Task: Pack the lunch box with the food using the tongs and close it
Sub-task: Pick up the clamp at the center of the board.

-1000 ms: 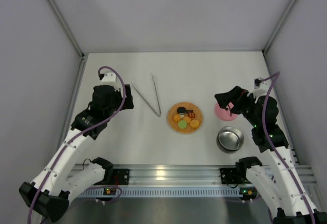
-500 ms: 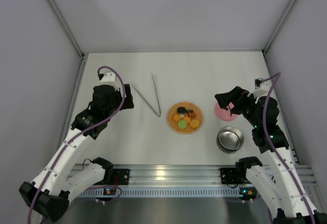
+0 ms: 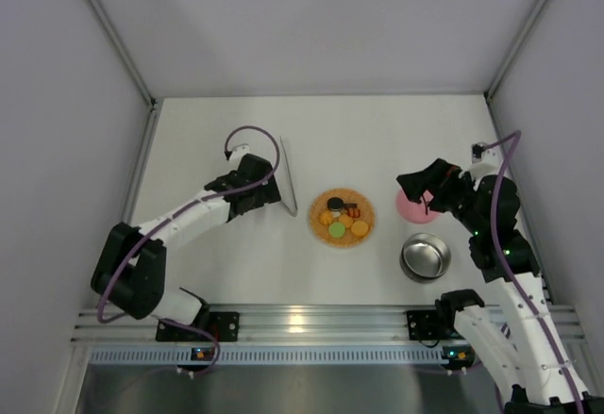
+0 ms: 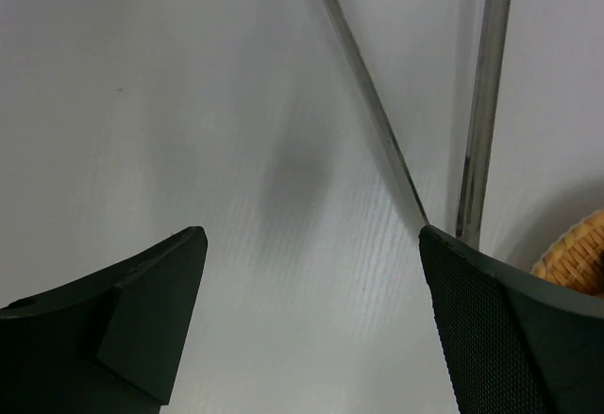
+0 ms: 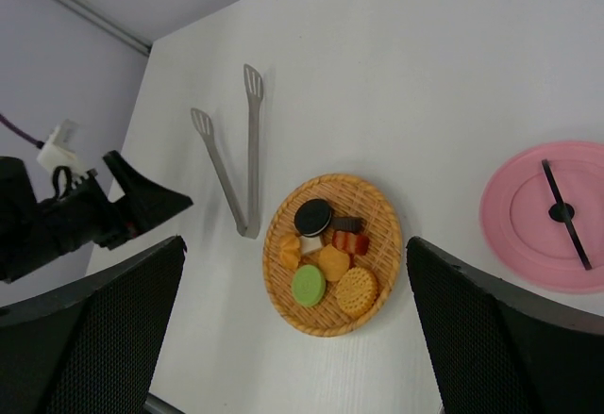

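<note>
The tongs (image 3: 288, 173) lie flat left of the woven mat (image 3: 315, 208), a narrow V with its joined end (image 4: 444, 230) toward me. My left gripper (image 3: 267, 192) hovers open just left of that end; in its wrist view (image 4: 311, 235) only bare table lies between the fingers, and the right finger (image 4: 510, 320) is beside the tongs' joint. The food (image 5: 330, 254), several small pieces, sits on the mat. The steel lunch box (image 3: 425, 256) stands uncovered at the near right, its pink lid (image 5: 547, 216) flat behind it. My right gripper (image 3: 422, 192) hangs open above the lid, holding nothing.
Grey walls enclose the white table on the left, back and right. An aluminium rail (image 3: 302, 324) with the arm bases runs along the near edge. The mat's rim (image 4: 576, 254) shows at the right edge of the left wrist view.
The left arm has swung right and stretched out low, bringing its open gripper from the left side up to the tongs. The right arm has barely moved.
</note>
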